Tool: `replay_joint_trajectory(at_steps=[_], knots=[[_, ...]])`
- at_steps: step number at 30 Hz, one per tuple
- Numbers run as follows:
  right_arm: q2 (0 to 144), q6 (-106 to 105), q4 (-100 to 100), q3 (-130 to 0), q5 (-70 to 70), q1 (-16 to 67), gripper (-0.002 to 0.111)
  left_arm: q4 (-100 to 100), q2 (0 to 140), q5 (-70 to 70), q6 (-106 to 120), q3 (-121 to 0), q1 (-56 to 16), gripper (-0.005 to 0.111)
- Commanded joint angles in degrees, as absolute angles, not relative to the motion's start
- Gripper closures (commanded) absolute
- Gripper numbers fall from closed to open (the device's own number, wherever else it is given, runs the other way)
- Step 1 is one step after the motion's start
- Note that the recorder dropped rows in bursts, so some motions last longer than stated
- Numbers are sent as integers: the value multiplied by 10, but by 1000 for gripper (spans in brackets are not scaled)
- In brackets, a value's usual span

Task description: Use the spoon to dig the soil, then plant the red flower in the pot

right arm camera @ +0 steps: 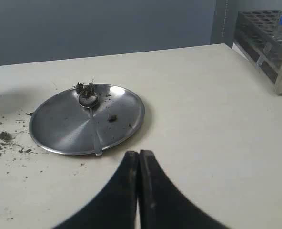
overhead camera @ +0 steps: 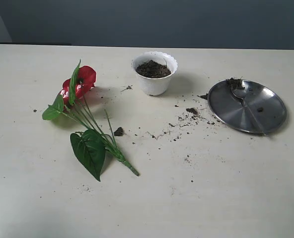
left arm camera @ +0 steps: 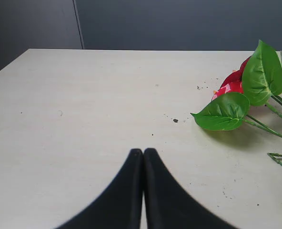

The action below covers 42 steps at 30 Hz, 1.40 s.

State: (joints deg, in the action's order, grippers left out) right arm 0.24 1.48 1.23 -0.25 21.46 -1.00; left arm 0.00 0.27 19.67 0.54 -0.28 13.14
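Note:
The white pot stands at the back middle of the table, filled with dark soil. The red flower lies flat on the table to its left, stems pointing toward the front. Its bloom and leaves also show in the left wrist view. The spoon lies on the steel plate at the right, soil in its bowl. My left gripper is shut and empty, short of the flower. My right gripper is shut and empty, raised above the table, well back from the plate. Neither arm appears in the exterior view.
Crumbs of soil are scattered on the table between pot and plate, with a small clump by the stems. A test-tube rack stands at the table's edge beyond the plate.

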Motion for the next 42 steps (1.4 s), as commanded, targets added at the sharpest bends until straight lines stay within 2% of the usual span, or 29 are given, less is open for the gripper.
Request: replay_joint_trajectory(at_steps=[1,15,24,32,42], knots=[[0,14,12,0,208,-11,108,0,0,190,4,0,130,106],[0,14,6,0,202,-11,108,0,0,190,4,0,130,106],[0,15,277,0,80,-11,108,0,0,190,4,0,130,106],[0,13,277,0,34,-11,108,0,0,190,4,0,130,106],[0,13,276,0,-101,-11,108,0,0,190,4,0,130,106]])
